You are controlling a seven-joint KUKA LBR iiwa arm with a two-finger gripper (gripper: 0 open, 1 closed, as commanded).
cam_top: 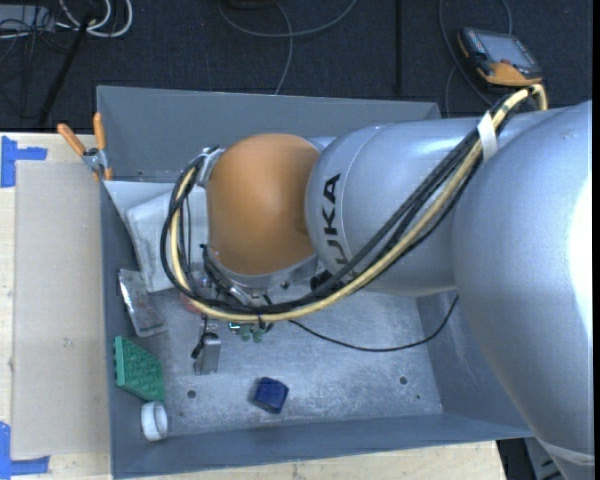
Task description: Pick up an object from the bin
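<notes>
Over bare bin floor (pixel 360 383) between green pad (pixel 138 366) and blue block (pixel 270 395), the hand (pixel 207 351) hangs, grip unreadable.

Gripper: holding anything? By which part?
Cannot be told. The gripper hangs under the orange wrist cover; the blue block and green mesh piece lie loose nearby.

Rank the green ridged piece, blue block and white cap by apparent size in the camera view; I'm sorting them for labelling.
1. green ridged piece, clearly the largest.
2 and 3. blue block and white cap look about alike, so I would not rank one above the other.
</notes>
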